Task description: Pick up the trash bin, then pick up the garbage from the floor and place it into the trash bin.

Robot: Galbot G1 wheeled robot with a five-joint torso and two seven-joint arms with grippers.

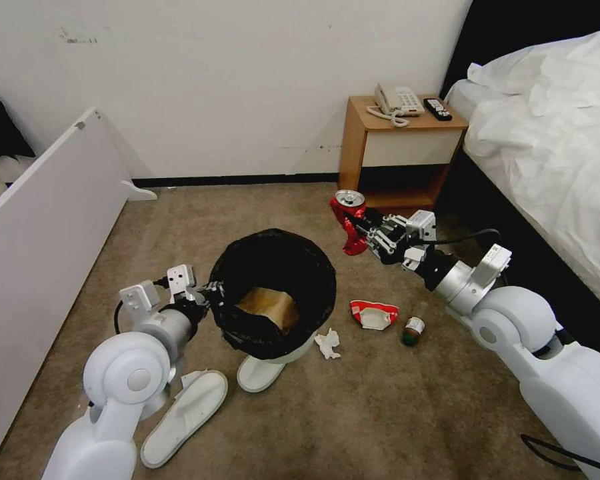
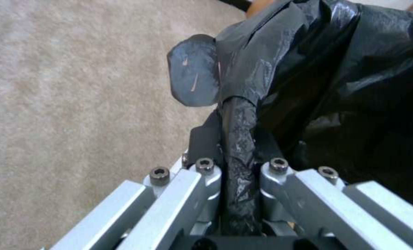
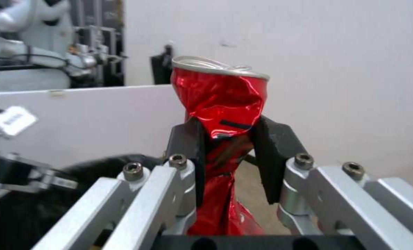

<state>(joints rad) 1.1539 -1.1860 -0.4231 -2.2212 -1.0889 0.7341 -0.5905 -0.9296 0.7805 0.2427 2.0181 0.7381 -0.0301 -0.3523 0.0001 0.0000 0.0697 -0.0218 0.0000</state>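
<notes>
The trash bin (image 1: 271, 293), white with a black bag over its rim, hangs tilted above the carpet, a brown paper bag (image 1: 268, 307) inside. My left gripper (image 1: 212, 293) is shut on its rim; the left wrist view shows the black bag (image 2: 238, 139) pinched between the pads. My right gripper (image 1: 355, 230) is shut on a crushed red can (image 1: 349, 217), held in the air just right of the bin; the can (image 3: 220, 104) stands upright between the fingers. On the floor lie two white slippers (image 1: 183, 417) (image 1: 260, 375), a crumpled tissue (image 1: 328, 343), a red-white wrapper (image 1: 373, 313) and a small bottle (image 1: 413, 330).
A wooden nightstand (image 1: 397, 150) with a telephone (image 1: 398, 101) and black remote (image 1: 437, 109) stands by the back wall. A bed (image 1: 553, 147) fills the right side. A white panel (image 1: 40, 233) leans along the left. Open carpet lies in front.
</notes>
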